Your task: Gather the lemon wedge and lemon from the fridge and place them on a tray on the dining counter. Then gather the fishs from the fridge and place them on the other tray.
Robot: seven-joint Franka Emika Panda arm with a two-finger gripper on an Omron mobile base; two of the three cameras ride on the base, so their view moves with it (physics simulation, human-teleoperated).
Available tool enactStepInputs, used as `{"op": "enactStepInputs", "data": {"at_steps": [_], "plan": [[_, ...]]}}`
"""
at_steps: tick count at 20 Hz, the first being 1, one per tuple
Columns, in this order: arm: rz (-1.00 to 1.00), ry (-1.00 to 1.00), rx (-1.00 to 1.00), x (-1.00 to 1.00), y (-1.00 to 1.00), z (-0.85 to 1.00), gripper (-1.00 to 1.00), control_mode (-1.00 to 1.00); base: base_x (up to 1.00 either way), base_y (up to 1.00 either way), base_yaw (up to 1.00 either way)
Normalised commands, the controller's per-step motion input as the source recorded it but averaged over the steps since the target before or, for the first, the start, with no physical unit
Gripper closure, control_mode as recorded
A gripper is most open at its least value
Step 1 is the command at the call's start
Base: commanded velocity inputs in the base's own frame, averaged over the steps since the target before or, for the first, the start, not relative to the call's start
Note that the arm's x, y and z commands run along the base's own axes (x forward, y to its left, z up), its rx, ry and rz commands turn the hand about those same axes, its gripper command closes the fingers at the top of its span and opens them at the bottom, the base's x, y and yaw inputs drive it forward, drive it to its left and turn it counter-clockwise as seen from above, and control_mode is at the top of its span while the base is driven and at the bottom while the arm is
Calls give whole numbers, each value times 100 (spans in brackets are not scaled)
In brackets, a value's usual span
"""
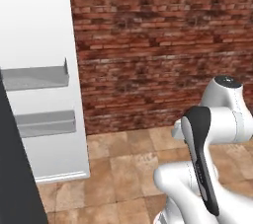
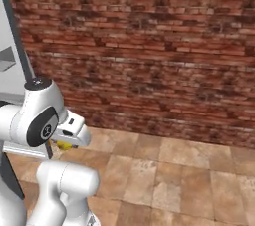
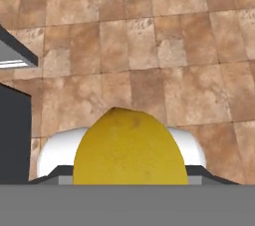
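The lemon (image 3: 130, 153), yellow and rounded, sits close up in the hand view with brown floor tiles beyond it. My gripper (image 2: 65, 143) is shut on the lemon (image 2: 63, 146), which peeks out yellow under the white hand, high over the floor. The fridge (image 1: 39, 77) stands at the left with its door open, showing a white inner panel with two grey door bins. The lemon wedge, the fishs, both trays and the dining counter are out of view.
A red brick wall (image 2: 149, 46) runs across ahead, with a tiled floor (image 2: 169, 170) below it. A dark panel edge (image 1: 12, 168) rises at the lower left. The arm's elbow (image 1: 207, 154) is folded close in at the lower right.
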Motion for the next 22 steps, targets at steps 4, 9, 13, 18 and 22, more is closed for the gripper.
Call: {"op": "enactStepInputs", "data": {"at_steps": [4, 9, 13, 18, 22], "plan": [[0, 0, 0, 0, 0, 0, 100, 100, -9, -79, -31], [0, 0, 0, 0, 0, 0, 100, 100, -3, -77, -27], [0, 0, 0, 0, 0, 0, 100, 100, 0, -63, -35], [0, 0, 0, 0, 0, 0, 100, 100, 0, -41, -44], [0, 0, 0, 0, 0, 0, 100, 100, 0, -17, -53]]}}
